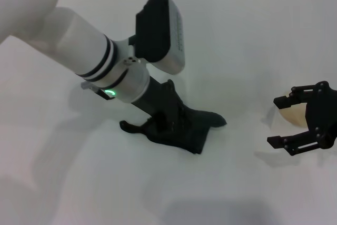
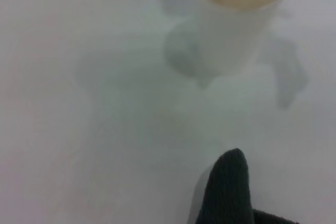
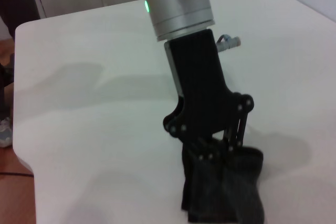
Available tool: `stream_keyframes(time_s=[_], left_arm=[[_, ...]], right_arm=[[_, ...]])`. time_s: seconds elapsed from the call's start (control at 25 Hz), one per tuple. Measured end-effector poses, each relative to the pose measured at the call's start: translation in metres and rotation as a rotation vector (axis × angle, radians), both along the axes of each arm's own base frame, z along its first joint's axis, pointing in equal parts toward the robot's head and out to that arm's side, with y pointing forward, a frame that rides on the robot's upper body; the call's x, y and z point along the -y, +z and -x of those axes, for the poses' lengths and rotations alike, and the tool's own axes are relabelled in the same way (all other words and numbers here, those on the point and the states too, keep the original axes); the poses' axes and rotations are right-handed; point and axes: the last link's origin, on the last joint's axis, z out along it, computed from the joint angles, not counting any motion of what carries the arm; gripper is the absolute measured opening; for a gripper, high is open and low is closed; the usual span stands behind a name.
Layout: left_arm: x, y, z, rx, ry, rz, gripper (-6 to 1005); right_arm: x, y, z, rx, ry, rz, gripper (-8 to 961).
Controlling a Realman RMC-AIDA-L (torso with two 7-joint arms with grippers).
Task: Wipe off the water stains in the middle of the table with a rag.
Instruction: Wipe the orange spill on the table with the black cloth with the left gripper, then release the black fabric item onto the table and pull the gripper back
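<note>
The left gripper (image 1: 169, 125) clamps the rag (image 1: 184, 127) mid-table (image 1: 237, 35). The right gripper (image 1: 295, 122) gapes wide around the cup (image 1: 291, 107) near the right edge.

No legible text, label, brand name, number or sign appears in any of the three views. The only indicator present is a small green light (image 1: 109, 93) on the wrist collar of the left arm, at roughly 9 o'clock from the centre of the head view; it carries no characters. The same light (image 3: 146, 7) shows at about 12 o'clock in the right wrist view, again without markings. The surfaces of the table (image 1: 253, 40), the rag (image 1: 184, 127) and the cup (image 2: 231, 30) are unmarked.
</note>
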Motion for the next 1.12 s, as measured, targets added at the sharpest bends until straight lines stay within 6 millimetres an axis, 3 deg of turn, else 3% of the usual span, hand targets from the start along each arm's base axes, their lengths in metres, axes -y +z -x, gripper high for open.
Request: stream_keyframes(time_s=[0.16, 0.36, 0.88, 1.12], left_arm=[[0.005, -0.002, -0.003, 0.015, -0.017, 0.007, 90], [-0.001, 0.012, 0.001, 0.07, 0.022, -0.051, 91], [0.015, 0.06, 0.044, 0.192, 0.151, -0.124, 91], [0.028, 0.088, 0.072, 0.293, 0.231, -0.16, 92]], right_arm=[[0.0, 0.001, 0.0, 0.0, 0.0, -0.002, 843], [0.0, 0.002, -0.001, -0.002, -0.005, -0.005, 843], [-0.003, 0.0, 0.0, -0.011, -0.013, -0.012, 844], [-0.003, -0.001, 0.0, -0.017, -0.022, -0.014, 844]])
